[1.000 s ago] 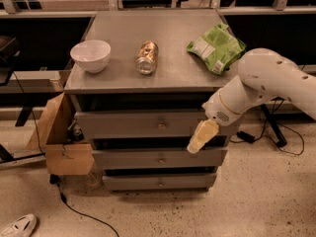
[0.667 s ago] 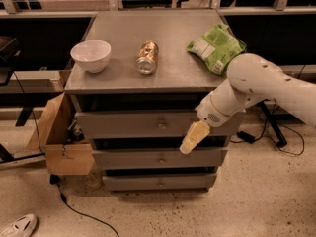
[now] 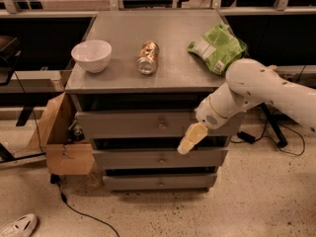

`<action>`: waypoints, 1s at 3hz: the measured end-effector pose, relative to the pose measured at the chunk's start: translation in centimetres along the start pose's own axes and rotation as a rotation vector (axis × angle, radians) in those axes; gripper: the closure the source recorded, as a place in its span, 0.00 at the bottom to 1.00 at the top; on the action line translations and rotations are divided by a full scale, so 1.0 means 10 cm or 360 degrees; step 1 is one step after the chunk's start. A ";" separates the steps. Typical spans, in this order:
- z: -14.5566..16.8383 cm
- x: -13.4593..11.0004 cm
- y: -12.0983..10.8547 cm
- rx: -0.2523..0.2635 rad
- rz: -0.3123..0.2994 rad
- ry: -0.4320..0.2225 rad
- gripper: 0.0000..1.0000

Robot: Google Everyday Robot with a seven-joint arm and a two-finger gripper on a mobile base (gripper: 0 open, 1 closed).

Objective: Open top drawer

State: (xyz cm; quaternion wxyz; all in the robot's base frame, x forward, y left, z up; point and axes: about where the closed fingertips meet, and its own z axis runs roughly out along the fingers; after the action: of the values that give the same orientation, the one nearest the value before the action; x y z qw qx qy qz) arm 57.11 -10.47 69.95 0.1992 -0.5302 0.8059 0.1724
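The top drawer (image 3: 133,124) is the tallest grey front of the cabinet, with a small brass knob (image 3: 161,124) at its centre. It sits flush with a dark gap above it. My gripper (image 3: 190,139) hangs from the white arm, pointing down and left. Its tip is just right of the knob and slightly lower, over the seam above the middle drawer (image 3: 160,158).
On the cabinet top (image 3: 123,80) stand a white bowl (image 3: 92,55), a can lying on its side (image 3: 147,57) and a green chip bag (image 3: 216,47). A cardboard box (image 3: 64,137) leans at the cabinet's left. Cables and a shoe (image 3: 17,226) lie on the floor.
My arm and gripper have moved left across the drawer fronts, closer to the top drawer's knob. The drawer has not moved.
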 end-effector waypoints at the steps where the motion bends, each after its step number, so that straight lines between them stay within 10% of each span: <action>1: -0.07 -0.14 0.01 0.0047 -0.0033 -0.0177 0.00; 3: -0.12 -0.33 0.01 0.0099 -0.0092 -0.0369 0.00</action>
State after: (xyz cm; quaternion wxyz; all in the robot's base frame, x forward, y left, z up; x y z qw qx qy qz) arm 58.04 -8.37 72.64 0.3123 -0.5233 0.7667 0.2017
